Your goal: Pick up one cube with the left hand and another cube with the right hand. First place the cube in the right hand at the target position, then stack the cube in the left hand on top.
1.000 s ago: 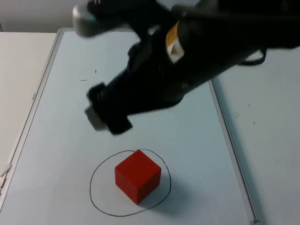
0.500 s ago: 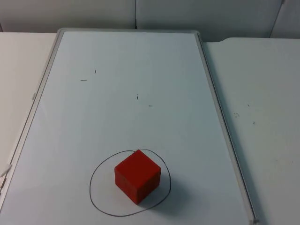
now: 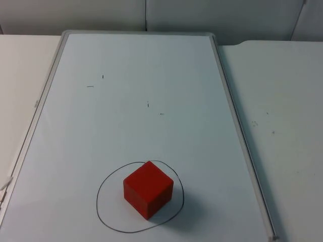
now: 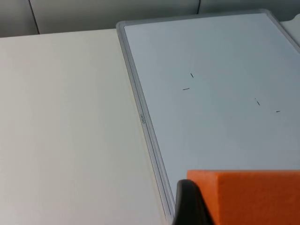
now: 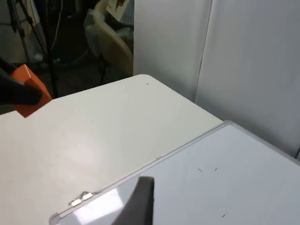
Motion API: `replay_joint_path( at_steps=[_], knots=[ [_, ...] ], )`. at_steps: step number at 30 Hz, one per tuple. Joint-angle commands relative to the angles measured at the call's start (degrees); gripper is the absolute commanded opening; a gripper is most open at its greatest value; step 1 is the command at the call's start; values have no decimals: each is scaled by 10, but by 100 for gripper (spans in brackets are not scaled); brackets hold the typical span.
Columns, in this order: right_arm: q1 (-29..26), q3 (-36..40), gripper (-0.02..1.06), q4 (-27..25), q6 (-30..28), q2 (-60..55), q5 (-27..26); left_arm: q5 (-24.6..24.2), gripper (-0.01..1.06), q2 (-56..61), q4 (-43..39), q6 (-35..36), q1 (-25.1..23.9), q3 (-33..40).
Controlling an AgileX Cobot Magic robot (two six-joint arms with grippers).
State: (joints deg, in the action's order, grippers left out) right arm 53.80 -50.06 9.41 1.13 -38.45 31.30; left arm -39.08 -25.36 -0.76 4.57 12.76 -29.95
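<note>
A red cube (image 3: 148, 188) rests on the whiteboard (image 3: 151, 65) inside a hand-drawn black circle (image 3: 102, 214), corner toward the camera, with nothing touching it. My left gripper (image 4: 243, 208) is shut on an orange cube (image 4: 248, 194), held above the whiteboard's left frame; one black fingertip (image 4: 188, 204) presses the cube's side. From the right wrist view the orange cube (image 5: 32, 91) hangs in the left gripper (image 5: 18, 93) over the table's far side. My right gripper (image 5: 140, 206) is high above the whiteboard's edge, with nothing seen in it.
The whiteboard's grey frame (image 3: 228, 101) runs along both long sides, raised slightly above the white table (image 3: 282, 126). A few small pen marks (image 3: 96, 81) dot the board. The grey partition wall (image 3: 146, 15) closes the far end.
One second ago the right arm reached over the board above the red cube; it has since withdrawn from the top view. The red cube has not moved.
</note>
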Motion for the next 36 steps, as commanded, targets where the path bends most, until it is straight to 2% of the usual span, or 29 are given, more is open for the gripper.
replay_joint_path(
  at_steps=[1, 7, 10, 11, 14, 16, 17, 21, 25, 28, 31, 35, 36],
  knots=[
    [0, 9, 86, -9, 3, 11, -20, 15, 11, 2, 2, -4, 3, 1],
    [0, 9, 86, -17, 2, 10, -24, 20, 11, 2, 32, -41, 3, 1],
    [0, 9, 86, -17, 0, 10, -25, 34, 11, 1, 103, -117, 3, 1],
    [0, 9, 86, -17, 0, 10, -25, 34, 11, 1, 103, -117, 3, 1],
    [0, 9, 86, -17, 0, 10, -29, 52, 11, -15, 203, -196, 3, -7],
    [0, 9, 86, -17, 0, 10, -30, 52, 11, -33, 237, -237, 3, -17],
    [0, 9, 86, -17, 0, 10, -32, 49, 11, -59, 265, -266, 3, -32],
    [0, 9, 86, -17, 0, 10, -33, 44, 11, -98, 294, -304, 3, -51],
    [0, 9, 86, -16, -3, 10, -33, 39, 11, -209, 376, -401, 3, -97],
    [0, 9, 86, -12, -3, 10, -33, 32, 11, -261, 423, -443, 4, -116],
    [0, 9, 86, -6, -3, 10, -33, 34, 11, -317, 450, -472, 18, -130],
    [0, 9, 86, -3, -3, 10, -33, 81, 11, -411, 457, -480, 90, -149],
    [0, 9, 86, -3, -3, 10, -33, 81, 11, -411, 457, -480, 90, -149]
  ],
)
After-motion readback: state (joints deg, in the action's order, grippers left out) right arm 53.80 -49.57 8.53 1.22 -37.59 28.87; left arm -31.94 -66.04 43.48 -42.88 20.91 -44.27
